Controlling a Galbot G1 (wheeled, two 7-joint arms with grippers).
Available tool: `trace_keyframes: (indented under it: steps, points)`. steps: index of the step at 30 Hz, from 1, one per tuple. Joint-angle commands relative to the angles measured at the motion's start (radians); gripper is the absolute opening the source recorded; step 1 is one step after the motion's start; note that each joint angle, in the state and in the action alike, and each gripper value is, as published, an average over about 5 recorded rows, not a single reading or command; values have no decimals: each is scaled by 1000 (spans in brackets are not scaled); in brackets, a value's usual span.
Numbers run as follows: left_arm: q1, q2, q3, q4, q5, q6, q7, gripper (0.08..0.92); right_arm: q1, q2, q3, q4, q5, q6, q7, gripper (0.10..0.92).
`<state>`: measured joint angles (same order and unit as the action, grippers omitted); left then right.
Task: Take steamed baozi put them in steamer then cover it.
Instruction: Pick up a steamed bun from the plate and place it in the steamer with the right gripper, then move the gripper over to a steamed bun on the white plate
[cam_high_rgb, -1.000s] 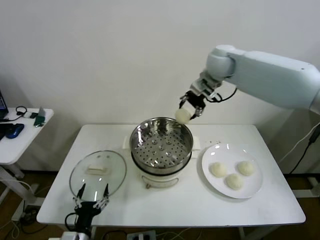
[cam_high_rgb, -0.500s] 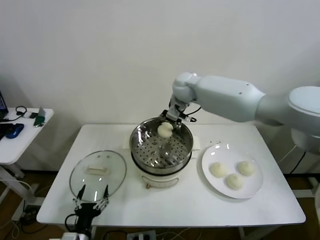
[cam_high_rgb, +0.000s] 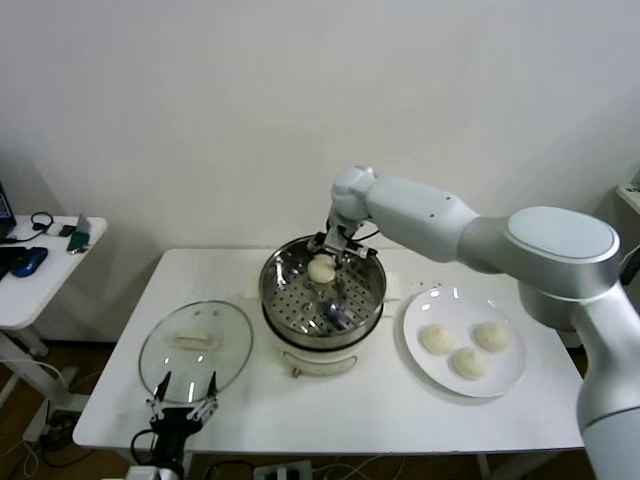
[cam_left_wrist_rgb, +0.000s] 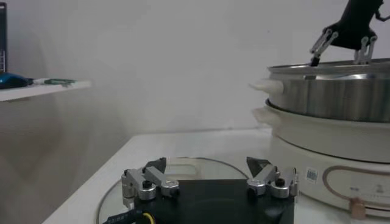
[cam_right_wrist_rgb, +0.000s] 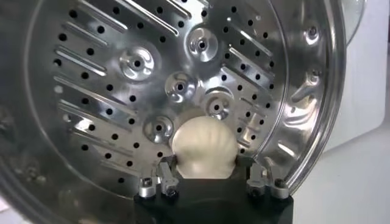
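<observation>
Over the far rim of the round shiny stainless-steel steamer basket (cam_high_rgb: 322, 288), the right gripper (cam_high_rgb: 326, 258) hangs w/ a smooth cream-white baozi bun (cam_high_rgb: 321, 267) between its fingers (cam_right_wrist_rgb: 166, 176). Wrist view shows the jaws spread a bit wider than the bun, pads beside it; can't tell if they touch. Bun (cam_right_wrist_rgb: 203, 148) sits above the perforated bottom, nr the wall.

Steamer stands on its cream-white electric pot base (cam_high_rgb: 318, 355), mid-table. To the robot's right, a flat round white plate (cam_high_rgb: 504, 377) carries 3 more cream-white buns (cam_high_rgb: 436, 339), (cam_high_rgb: 490, 335), (cam_high_rgb: 468, 362), grouped close, plate apart from the pot. To the left, the round clear glass lid w/ cream-white oblong handle (cam_high_rgb: 196, 340) lies flat on the white rectangular table (cam_high_rgb: 370, 412).

Left gripper (cam_high_rgb: 183, 393) is parked at the table's near edge, over the lid's near rim, jaws wide, holding nothing.

Table front strip and far right corner are bare. White wall (cam_high_rgb: 200, 120) runs close behind the table. Small white side table (cam_high_rgb: 45, 270) w/ dark clutter stands off to the left, gap btwn.
</observation>
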<state>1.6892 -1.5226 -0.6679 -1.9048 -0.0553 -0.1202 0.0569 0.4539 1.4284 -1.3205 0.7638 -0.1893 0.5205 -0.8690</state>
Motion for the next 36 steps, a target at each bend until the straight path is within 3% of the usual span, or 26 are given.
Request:
trace_keyframes:
  steps: [1, 5, 8, 12, 15, 21, 26, 31, 36]
  points:
    - [3, -1, 1, -4, 0, 1, -2, 823, 45, -8, -10, 13, 93, 50, -5, 799]
    - [7, -3, 2, -13, 7, 1, -1, 823, 201, -65, -106, 77, 360, 44, -82, 821]
    - [10, -4, 2, -21, 10, 3, 0, 823, 346, -144, -233, 145, 633, -42, -176, 822]
    - [9, -1, -1, -20, 8, 3, 1, 823, 514, -327, -422, 314, 946, -321, -244, 823]
    - [1, 2, -5, -14, 5, 4, 1, 823, 636, -479, -562, 493, 1056, -556, -234, 823]
    - [-5, 4, -1, -13, -2, 7, 2, 823, 667, -693, -740, 676, 984, -731, -157, 823]
    - [-17, 1, 2, -11, -6, 6, 2, 823, 514, -805, -685, 753, 863, -809, -66, 823]
    - [-23, 1, -1, -13, -8, 6, 2, 823, 323, -839, -554, 757, 791, -858, 15, 823]
    - [-25, 1, -4, -11, -9, 5, 1, 823, 70, -812, -343, 654, 713, -894, 83, 823]
